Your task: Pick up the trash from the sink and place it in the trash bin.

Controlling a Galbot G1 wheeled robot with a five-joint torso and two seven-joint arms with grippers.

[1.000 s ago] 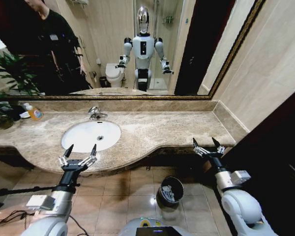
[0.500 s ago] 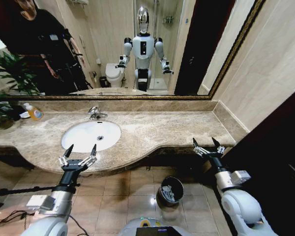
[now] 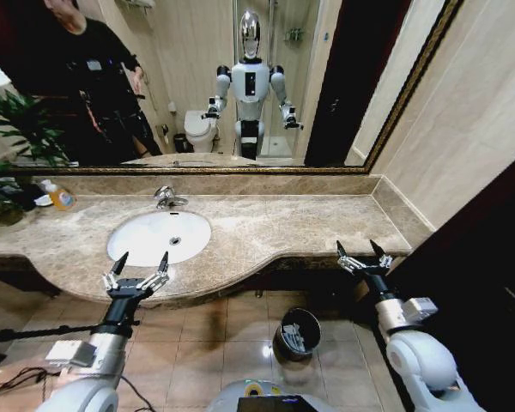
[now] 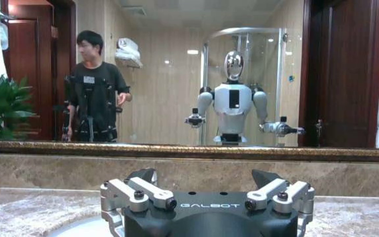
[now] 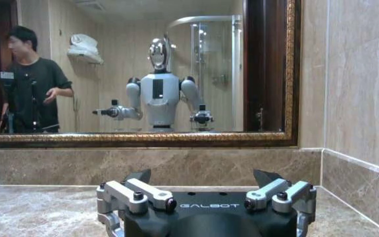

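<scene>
Hanging just in front of the surface's near edge, the left end effector [image 3: 138, 268] has its fingers spread wide and holds nothing. The right end effector [image 3: 363, 255] hangs the same way by the far right end of the surface [image 3: 275, 227], also spread wide and holding nothing.

Down on the floor between the two, a bit nearer the right one, sits the trash bin [image 3: 295, 336]. Something pale lies inside it, but what it is cannot be told.

Just past the left end effector is the sink [image 3: 160, 236]. Its white bowl looks bare, with no trash to be seen in it from the head view. If any bits are left, they are likely light and soft, like tissue or a thin wrapper. They would squash easily and could slide on the smooth bowl, so a gentle pinch at the middle seems best.

Farther back stands the faucet [image 3: 166, 198], and off to the left end effector's left side a yellow-orange bottle [image 3: 60, 197].
</scene>
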